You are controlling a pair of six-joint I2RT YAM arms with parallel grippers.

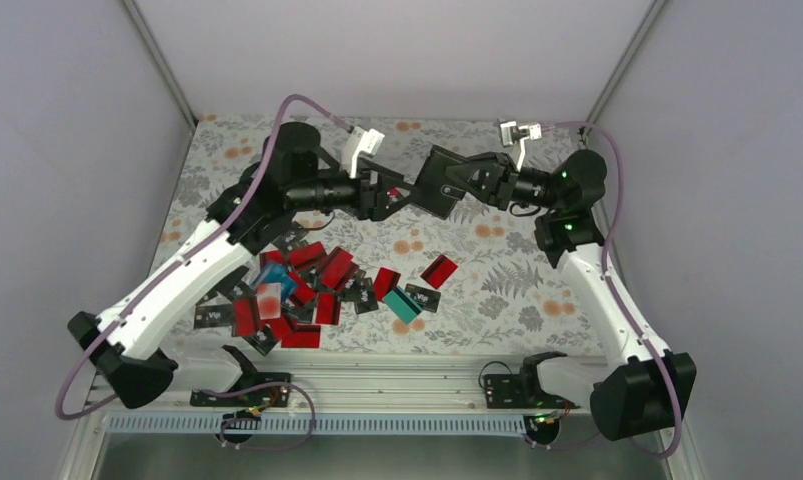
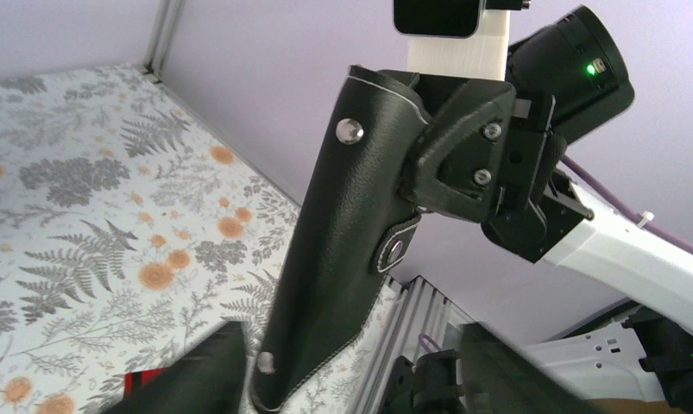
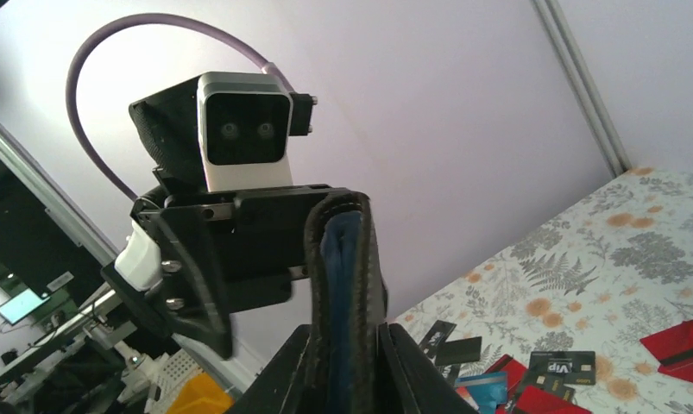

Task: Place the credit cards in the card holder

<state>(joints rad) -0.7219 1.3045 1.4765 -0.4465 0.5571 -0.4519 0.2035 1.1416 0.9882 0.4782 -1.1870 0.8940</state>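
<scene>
The card holder [image 1: 439, 180] is a black stitched leather pouch with metal snaps, held up in the air between the two arms. My right gripper [image 3: 347, 336] is shut on its edge, and blue shows inside the holder [image 3: 347, 276]. In the left wrist view the holder [image 2: 343, 224] hangs down between my left gripper's [image 2: 351, 336] spread fingers, close to the left one, with a gap on the right; that gripper is open. The right fingers [image 2: 463, 147] clamp its upper part. The credit cards [image 1: 297, 290], red, black and teal, lie in a loose pile on the table below.
A red card [image 1: 438, 270] and a teal card [image 1: 402, 303] lie apart to the right of the pile. The floral tablecloth [image 1: 517, 280] covers the table, grey walls close three sides, and a metal rail [image 1: 377, 365] runs along the near edge by the arm bases.
</scene>
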